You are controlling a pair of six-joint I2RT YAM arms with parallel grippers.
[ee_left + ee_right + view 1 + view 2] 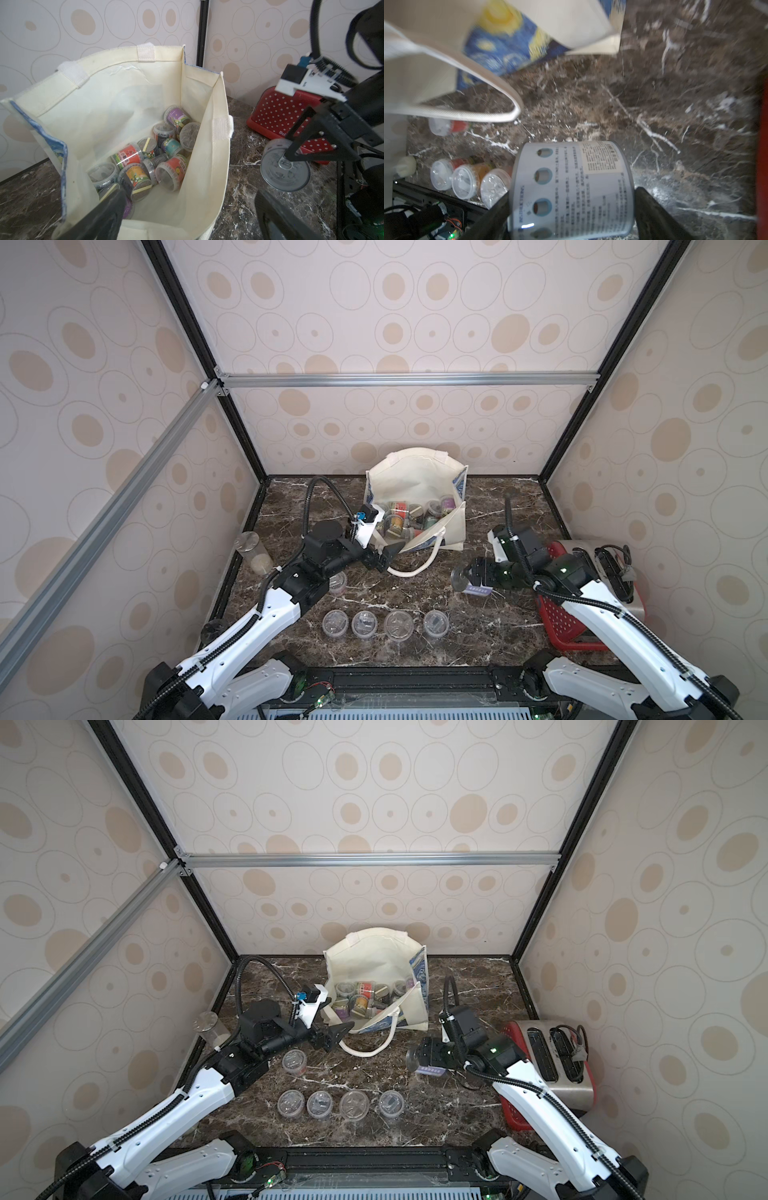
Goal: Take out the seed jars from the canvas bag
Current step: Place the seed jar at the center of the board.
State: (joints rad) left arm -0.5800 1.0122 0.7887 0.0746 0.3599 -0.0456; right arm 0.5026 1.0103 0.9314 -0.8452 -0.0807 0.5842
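Note:
The canvas bag stands open at the back of the table, with several seed jars heaped inside it. My left gripper is open at the bag's front left corner. In the left wrist view it straddles the near wall, one finger inside and one outside. My right gripper is right of the bag, shut on a seed jar with a pale label, held on its side above the table. Several more seed jars stand in a row near the front edge, and another sits by my left arm.
A tall clear cylinder with beige grains stands at the left wall. A red and steel toaster stands on the table at the right, under my right arm. The bag's white strap loops onto the table in front of it.

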